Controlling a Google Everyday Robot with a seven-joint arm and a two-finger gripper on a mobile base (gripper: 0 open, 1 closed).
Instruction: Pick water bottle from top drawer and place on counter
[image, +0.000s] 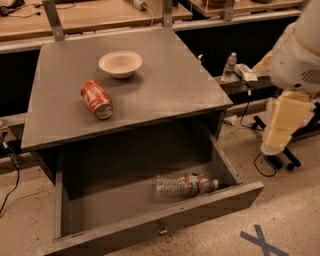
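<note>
The water bottle (186, 185), clear and ribbed with a red-and-green label, lies on its side in the open top drawer (150, 227), near the front right, cap pointing right. The grey counter (165, 85) above the drawer holds other items. My gripper (281, 125), a cream-coloured piece under the white arm, hangs at the right edge of the view. It is beside the cabinet, right of the drawer's right corner, above the floor and apart from the bottle. It holds nothing that I can see.
A red soda can (96, 98) lies on its side on the counter's left part, and a pale bowl (120, 63) stands behind it. A small clear bottle (229, 66) stands on a ledge behind the cabinet's right side. Cables and a blue floor mark (262, 240) lie to the right.
</note>
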